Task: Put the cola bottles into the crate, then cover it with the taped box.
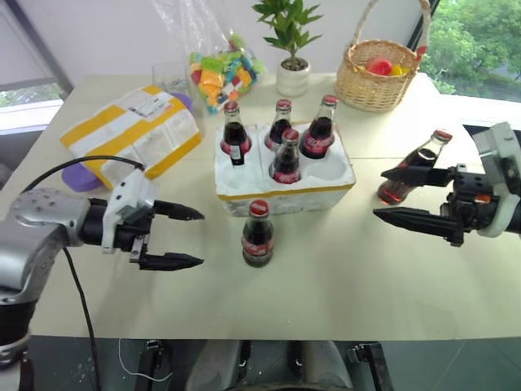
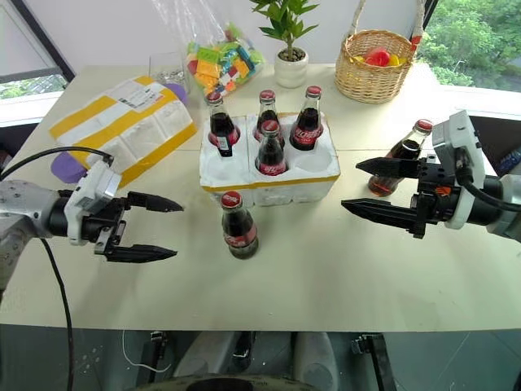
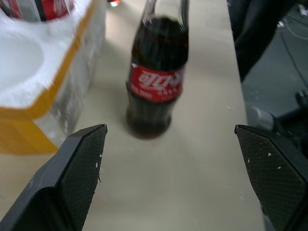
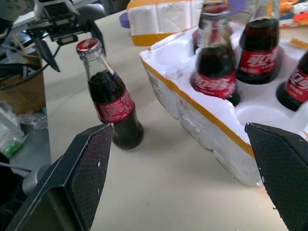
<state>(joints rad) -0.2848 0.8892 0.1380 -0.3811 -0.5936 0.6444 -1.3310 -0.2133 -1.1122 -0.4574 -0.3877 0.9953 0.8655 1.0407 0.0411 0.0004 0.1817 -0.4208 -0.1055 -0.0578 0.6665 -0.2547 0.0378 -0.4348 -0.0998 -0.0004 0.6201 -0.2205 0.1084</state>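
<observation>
We see a cola bottle [image 1: 258, 234] upright on the tabletop [image 1: 342, 277] before the crate [image 1: 285, 175], between our released left pincer [image 1: 186, 237] and released right pincer [image 1: 389, 194], untouched.

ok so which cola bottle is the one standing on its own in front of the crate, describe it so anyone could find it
Find the white foam crate mid-table, holding four bottles. The cola bottle you want stands upright on the bare tabletop just outside the crate's near wall. Unlike the other loose bottle, which stands off by the right gripper, it stands between both grippers.
</observation>
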